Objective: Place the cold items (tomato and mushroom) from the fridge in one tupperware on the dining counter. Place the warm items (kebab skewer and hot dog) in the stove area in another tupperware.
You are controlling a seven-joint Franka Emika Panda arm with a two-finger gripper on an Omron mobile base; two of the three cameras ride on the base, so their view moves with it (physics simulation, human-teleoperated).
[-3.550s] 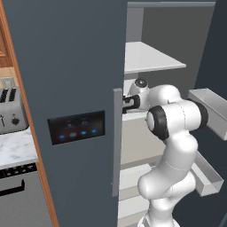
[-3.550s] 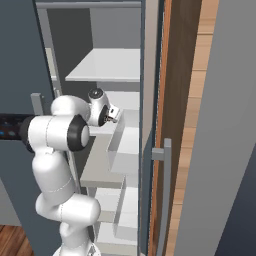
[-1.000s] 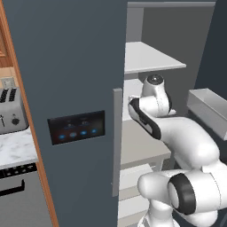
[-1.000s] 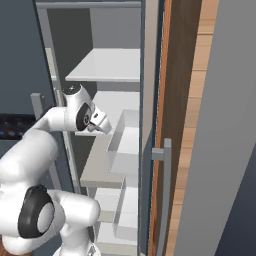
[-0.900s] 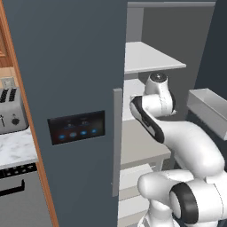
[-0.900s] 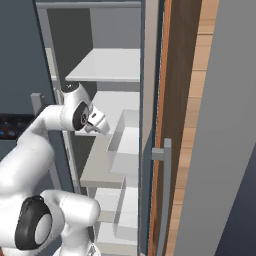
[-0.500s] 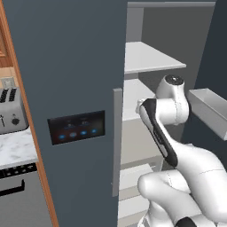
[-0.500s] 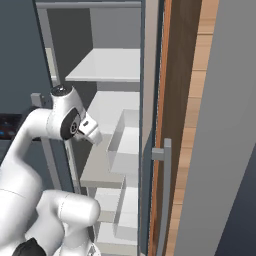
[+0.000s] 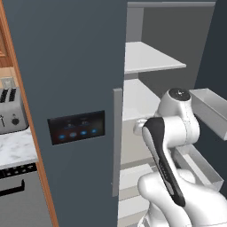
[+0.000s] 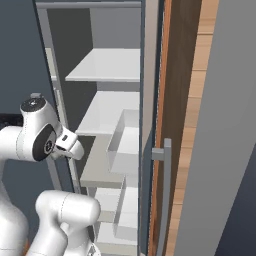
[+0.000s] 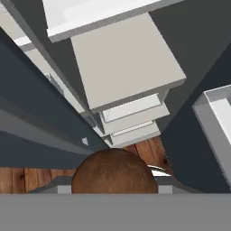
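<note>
The fridge (image 9: 66, 66) stands open, with its white shelves (image 10: 107, 65) bare. A brown rounded mushroom (image 11: 114, 172) sits low in the hand view, right where the fingers rise, and my gripper (image 10: 74, 147) is shut on it. The hand hangs in front of the shelves, just outside the fridge opening, and looks down past a grey shelf (image 11: 124, 63) to the wooden floor (image 11: 144, 151). In the left base view the arm's own links cover most of the hand. The tomato, tupperware, dining counter, kebab skewer and hot dog are out of view.
The fridge's closed door carries a black panel of blue lights (image 9: 76, 127) and a grey handle (image 9: 116, 142). Grey door bins (image 9: 207, 111) jut from the open door on the right. A toaster (image 9: 9, 115) stands on the marble worktop at left. A wood panel (image 10: 180, 125) flanks the fridge.
The arm has swung round and the hand has come back out of the fridge and lower, away from the shelves. The grip has stayed the same.
</note>
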